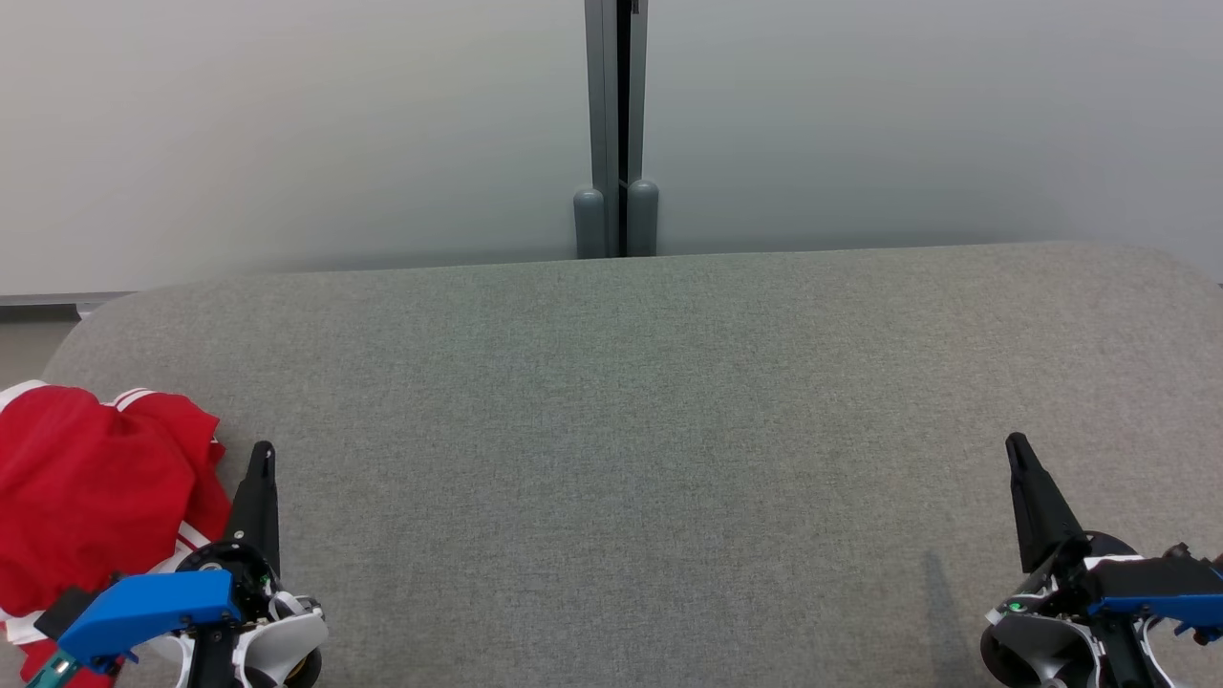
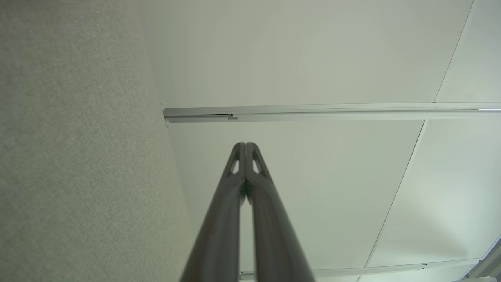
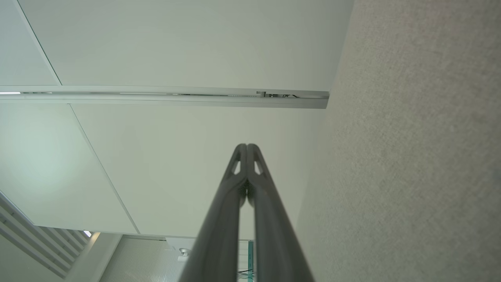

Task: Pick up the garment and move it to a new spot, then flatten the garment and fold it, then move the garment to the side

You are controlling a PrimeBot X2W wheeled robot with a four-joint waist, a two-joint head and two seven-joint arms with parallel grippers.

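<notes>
Plainly, the work has hardly begun. The left claw point(image 1: 261, 457) has its two dark fingers pressed together with nothing between them, and the left wrist view shows the same tips point(image 2: 245, 146) meeting against a pale wall. Just beside the left claw, on its outer side, the garment point(image 1: 86, 487) lies in a crumpled red heap with white stripes along its edges, at the corner of the grey tabletop point(image 1: 621, 430). Whether cloth and claw touch I cannot tell. Well apart from the left claw, across the tabletop, the right claw point(image 1: 1017, 449) is likewise closed on nothing, as its own wrist view confirms point(image 3: 246, 147).

By my judgement every step remains: the garment is not yet picked up, not moved, not flattened, not folded, not set aside. The wide stretch of tabletop to the inner side of the left claw looks a fair place to spread it.

Midway between the claws, past the tabletop's far edge, a grey post point(image 1: 619, 124) splits the wall. No brand, label or writing can be read on the garment or elsewhere.
</notes>
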